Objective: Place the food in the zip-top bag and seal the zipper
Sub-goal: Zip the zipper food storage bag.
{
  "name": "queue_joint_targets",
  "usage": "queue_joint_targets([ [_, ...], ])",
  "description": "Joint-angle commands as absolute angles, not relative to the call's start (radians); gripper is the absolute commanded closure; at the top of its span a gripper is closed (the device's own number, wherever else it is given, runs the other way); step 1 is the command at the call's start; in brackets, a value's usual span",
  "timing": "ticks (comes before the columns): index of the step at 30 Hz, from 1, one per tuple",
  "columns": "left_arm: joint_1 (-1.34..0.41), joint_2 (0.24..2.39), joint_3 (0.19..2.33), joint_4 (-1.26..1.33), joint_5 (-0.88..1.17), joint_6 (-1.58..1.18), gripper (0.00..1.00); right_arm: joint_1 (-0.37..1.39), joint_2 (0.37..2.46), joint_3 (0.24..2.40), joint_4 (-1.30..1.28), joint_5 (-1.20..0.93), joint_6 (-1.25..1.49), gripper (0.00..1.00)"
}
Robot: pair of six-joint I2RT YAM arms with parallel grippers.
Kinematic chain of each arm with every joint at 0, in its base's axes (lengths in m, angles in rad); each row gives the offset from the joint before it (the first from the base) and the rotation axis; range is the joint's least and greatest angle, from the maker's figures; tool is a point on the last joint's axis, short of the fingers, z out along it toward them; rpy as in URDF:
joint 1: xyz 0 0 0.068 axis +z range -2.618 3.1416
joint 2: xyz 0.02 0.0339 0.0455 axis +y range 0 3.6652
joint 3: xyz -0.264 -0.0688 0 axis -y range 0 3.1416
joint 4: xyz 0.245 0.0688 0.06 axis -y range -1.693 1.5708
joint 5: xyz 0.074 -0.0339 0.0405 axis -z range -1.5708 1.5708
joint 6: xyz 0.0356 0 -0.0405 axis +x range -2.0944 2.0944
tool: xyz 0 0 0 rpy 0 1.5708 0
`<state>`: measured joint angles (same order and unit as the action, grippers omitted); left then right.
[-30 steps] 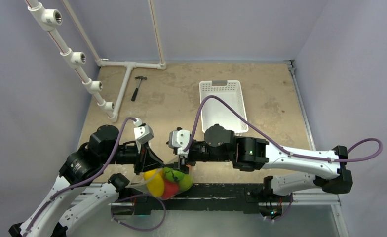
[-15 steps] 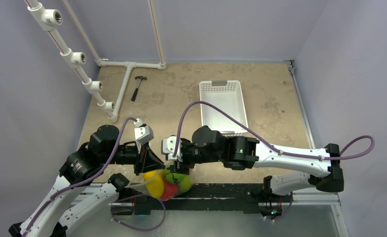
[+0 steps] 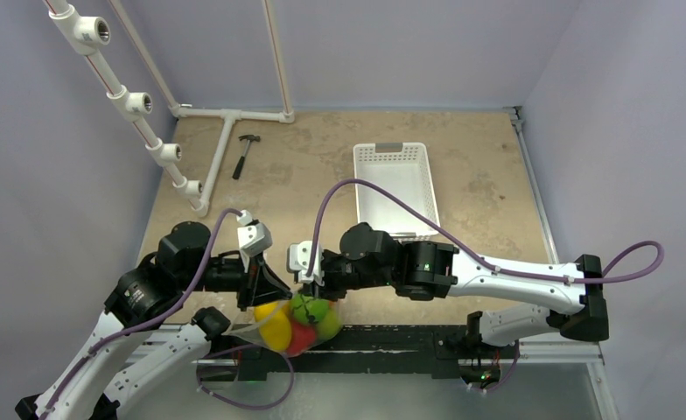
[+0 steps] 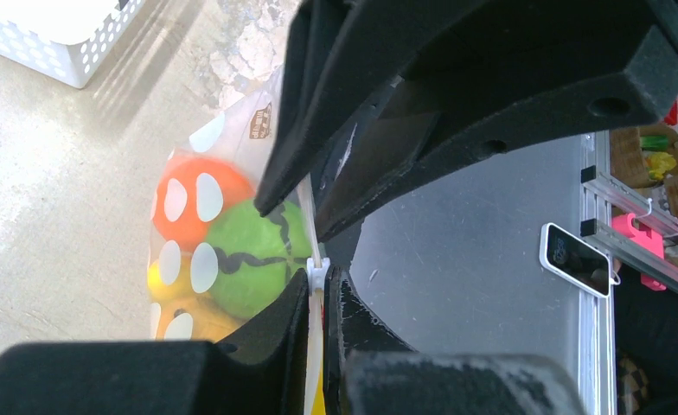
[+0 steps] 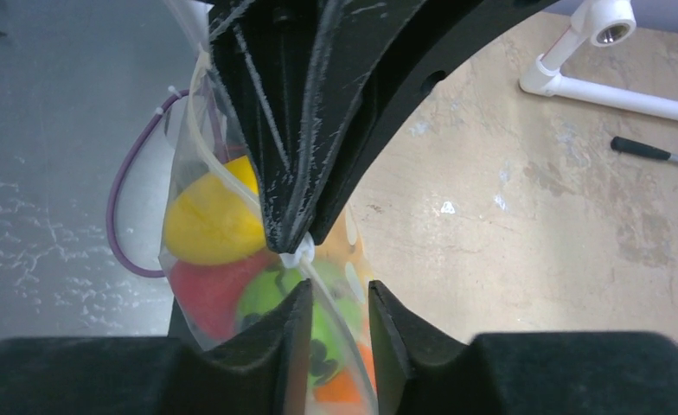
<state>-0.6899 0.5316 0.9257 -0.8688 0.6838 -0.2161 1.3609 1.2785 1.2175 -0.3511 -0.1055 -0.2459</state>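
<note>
My left end effector is clenched on the zipper of the zip-top bag, which hangs between my arms over the near edge of the counter. My right end effector straddles the same strip just beside it, released, with a gap between its fingers. The food, yellow, red, green and orange, sits inside the bag.

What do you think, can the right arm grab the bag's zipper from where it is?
Probably yes. The right gripper has its fingers apart on either side of the zipper, next to the left gripper, which is shut on that strip. Nothing looks to be in the way.
</note>
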Motion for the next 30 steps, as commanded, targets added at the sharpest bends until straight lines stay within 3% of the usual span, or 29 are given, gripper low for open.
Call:
queue_joint_targets([
  [1,-0.695,0.519,0.971,-0.807,0.704,-0.199,1.0,1.356,1.286,1.215,-0.355,-0.127,-0.239,0.74],
  [8,-0.696,0.518,0.984,-0.817,0.688,-0.198,1.0,1.356,1.292,1.215,-0.362,-0.123,-0.226,1.0],
  [30,-0.696,0.515,1.061,-0.892,0.605,-0.182,1.0,1.337,1.158,1.19,-0.229,0.254,-0.068,1.0],
])
